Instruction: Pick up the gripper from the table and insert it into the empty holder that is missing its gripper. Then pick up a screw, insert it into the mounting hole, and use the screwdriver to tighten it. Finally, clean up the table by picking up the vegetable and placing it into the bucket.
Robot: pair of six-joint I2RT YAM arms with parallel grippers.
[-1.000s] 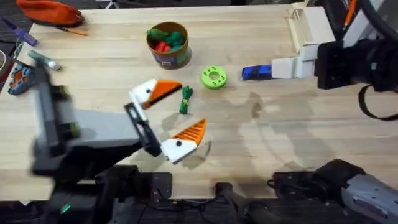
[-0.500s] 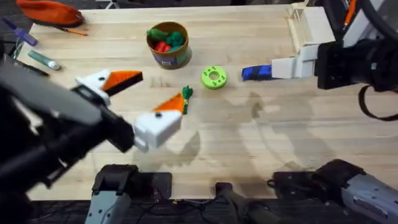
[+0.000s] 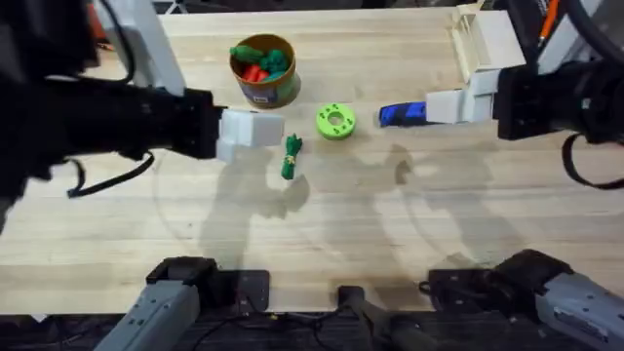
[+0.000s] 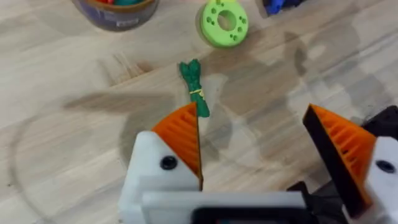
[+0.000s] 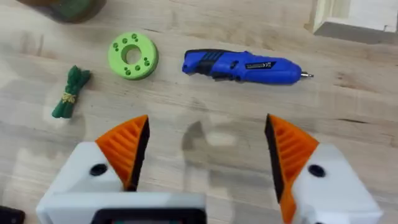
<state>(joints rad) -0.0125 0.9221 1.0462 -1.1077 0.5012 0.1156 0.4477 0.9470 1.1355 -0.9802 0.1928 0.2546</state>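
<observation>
Bare tabletop (image 3: pixel 390 234) lies open around the vegetable (image 3: pixel 291 156) on its near side. On its far side stand the bucket (image 3: pixel 263 70) and the lime-green disc (image 3: pixel 335 122), with the screwdriver (image 3: pixel 402 114) just beyond the disc. The left end effector (image 4: pixel 261 149) hangs spread over the vegetable, which is clear of neighbours

Both arms were black with looping black cables. Each white angular plastic finger mount (image 4: pixel 163 176) carried a dark round screw and an orange ribbed wedge-shaped pad (image 5: pixel 127 147) with one black face.
</observation>
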